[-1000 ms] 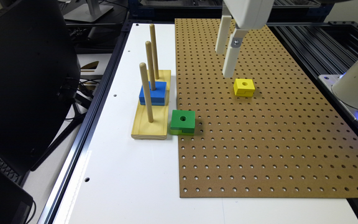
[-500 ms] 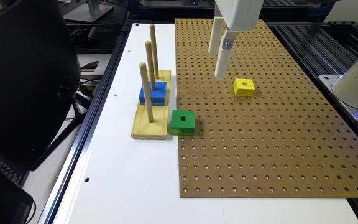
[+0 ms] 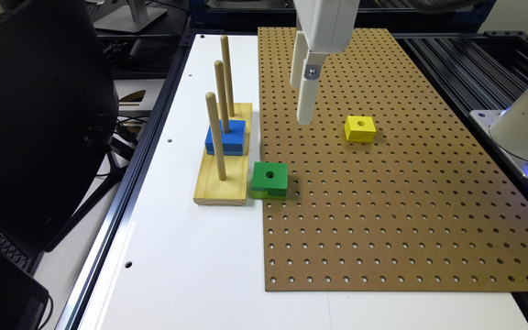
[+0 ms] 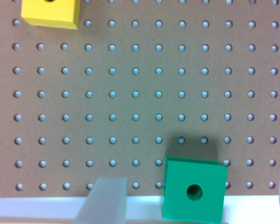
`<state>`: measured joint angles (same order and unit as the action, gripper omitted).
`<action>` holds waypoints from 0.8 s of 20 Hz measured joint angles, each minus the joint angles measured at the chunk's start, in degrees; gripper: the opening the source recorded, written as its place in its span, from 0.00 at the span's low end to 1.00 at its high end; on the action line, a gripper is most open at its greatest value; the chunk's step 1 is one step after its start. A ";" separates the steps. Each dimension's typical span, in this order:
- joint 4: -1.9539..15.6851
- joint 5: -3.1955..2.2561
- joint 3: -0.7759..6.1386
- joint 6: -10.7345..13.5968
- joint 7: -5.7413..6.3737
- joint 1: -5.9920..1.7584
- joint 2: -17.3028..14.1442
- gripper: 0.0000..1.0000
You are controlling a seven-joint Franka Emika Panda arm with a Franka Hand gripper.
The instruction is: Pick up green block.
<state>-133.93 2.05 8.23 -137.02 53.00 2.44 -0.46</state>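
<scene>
while the tool (image 3: 301, 103) hangs spread wide, square holed green block (image 3: 269, 178) on perforated brown pegboard (image 3: 383, 197) edge

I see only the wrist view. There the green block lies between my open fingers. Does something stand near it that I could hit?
Observer: Yes. A wooden peg stand sits close beside the green block, on the exterior view's left.
Operator: Does the stand carry anything?
Observer: A blue block sits on its middle peg.
Operator: Is my gripper already low?
Observer: No. The gripper hangs clearly above the pegboard, higher than the tops of the blocks.
</scene>
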 joint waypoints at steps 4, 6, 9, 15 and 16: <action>-0.10 -0.01 0.02 -0.96 0.00 0.00 -1.90 1.00; -0.08 -0.07 0.02 -3.14 0.01 -0.01 -4.32 1.00; 0.00 -0.09 0.02 -5.39 0.01 -0.01 -6.58 1.00; 1.09 -0.09 0.28 -5.56 0.15 0.01 -6.94 1.00; 1.35 -0.09 0.35 -5.55 0.22 0.01 -7.00 1.00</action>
<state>-132.58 1.96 8.58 -142.56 53.22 2.45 -7.47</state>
